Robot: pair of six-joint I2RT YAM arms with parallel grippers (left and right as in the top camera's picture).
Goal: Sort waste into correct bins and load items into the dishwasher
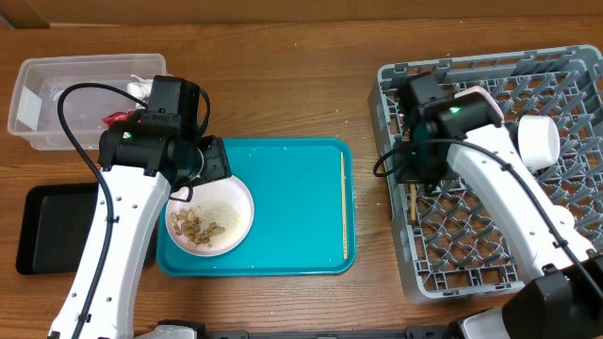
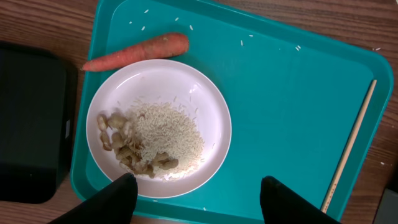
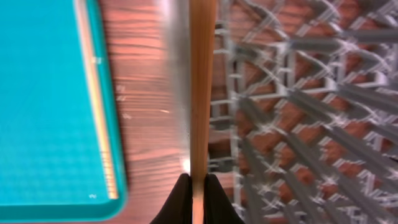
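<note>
Chopstick [image 3: 200, 93] clamped in right claw [image 3: 198, 182]; left claw [image 2: 198, 180] agape.

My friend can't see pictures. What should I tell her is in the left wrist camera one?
A white plate holding rice and brown food scraps sits on a teal tray. An orange carrot lies beside the plate at the tray's edge, a wooden chopstick lies along the tray's other side, and the left fingers, spread open, poke in at the bottom.
</note>
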